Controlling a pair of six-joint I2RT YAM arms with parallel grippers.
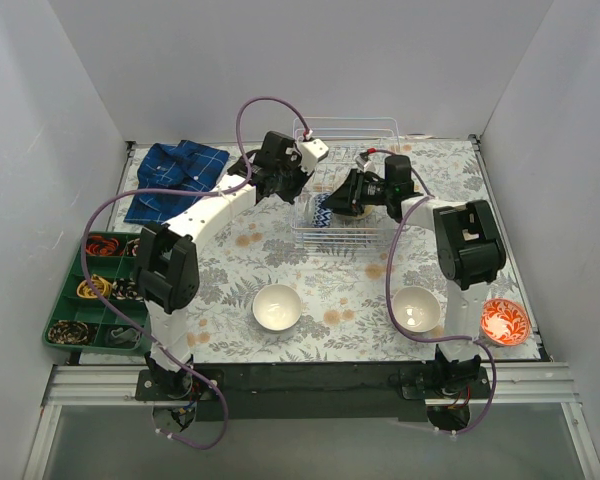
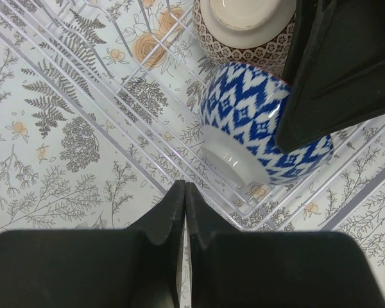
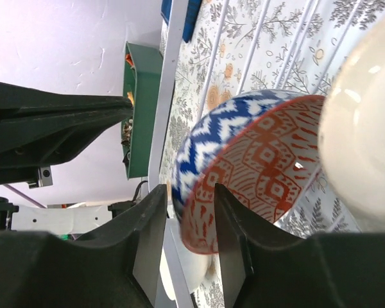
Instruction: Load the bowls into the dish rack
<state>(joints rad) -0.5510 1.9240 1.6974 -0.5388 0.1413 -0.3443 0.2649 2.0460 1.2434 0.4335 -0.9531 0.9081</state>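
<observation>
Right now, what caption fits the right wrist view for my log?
Right gripper straddles the rim of a blue-and-white bowl with red-patterned interior, inside the wire dish rack.

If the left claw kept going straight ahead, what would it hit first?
Likely a wire of the dish rack, ahead of the left gripper and beside the blue patterned bowl, though depth is unclear.

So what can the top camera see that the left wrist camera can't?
Only the top camera shows the two white bowls and the red bowl out on the table, plus the green tray and blue cloth. Only the left wrist camera shows the left pincer up close, shut and empty, and a brown lacy bowl. Both show the blue zigzag bowl sitting in the dish rack.
</observation>
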